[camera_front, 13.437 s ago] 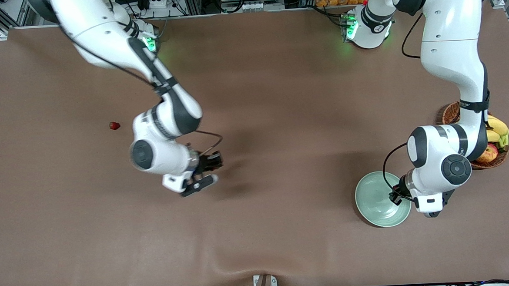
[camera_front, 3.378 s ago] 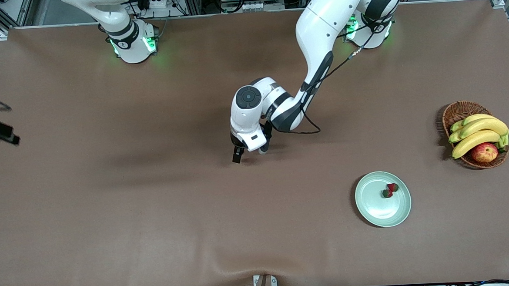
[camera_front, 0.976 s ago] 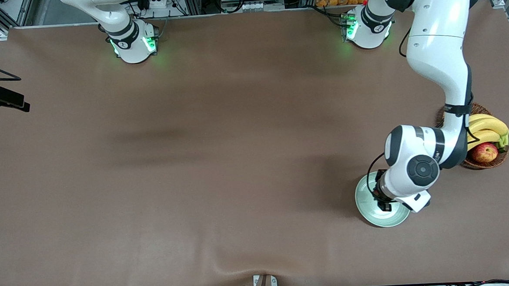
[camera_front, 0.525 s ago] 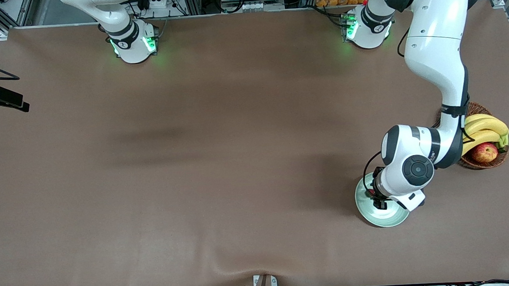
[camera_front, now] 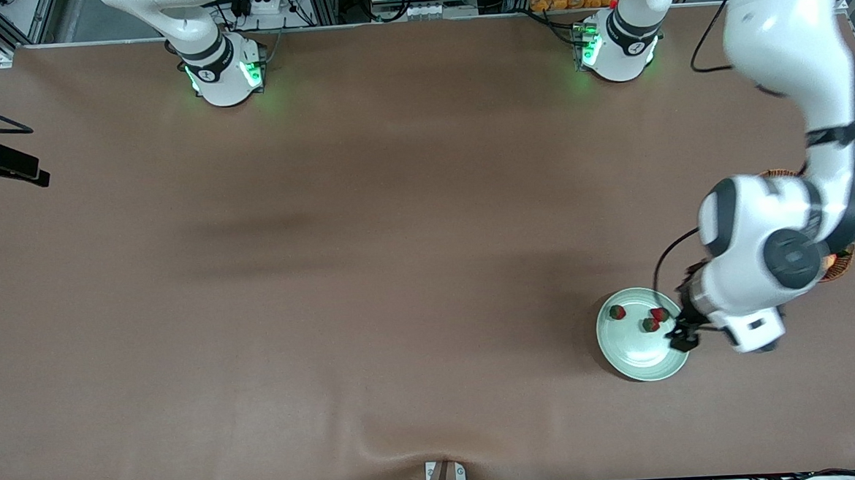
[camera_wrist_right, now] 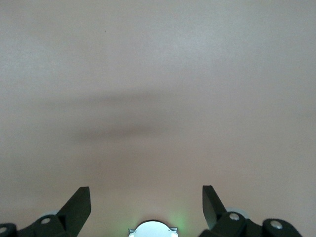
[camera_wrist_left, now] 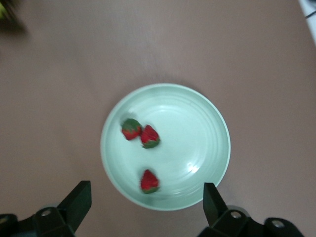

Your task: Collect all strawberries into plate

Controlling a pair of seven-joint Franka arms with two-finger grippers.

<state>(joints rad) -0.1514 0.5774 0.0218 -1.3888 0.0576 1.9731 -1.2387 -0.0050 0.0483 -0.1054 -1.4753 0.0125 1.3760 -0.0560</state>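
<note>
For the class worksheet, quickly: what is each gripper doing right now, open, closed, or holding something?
Left gripper: open, holding nothing, over the plate with three strawberries in it.
Right gripper: open, holding nothing; this arm waits.

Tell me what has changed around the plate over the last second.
The left hand let go a third strawberry onto the plate and rose off toward the basket, open. The two touching strawberries and the plate stayed put; the right hand still waits, open, over the bare table.
</note>
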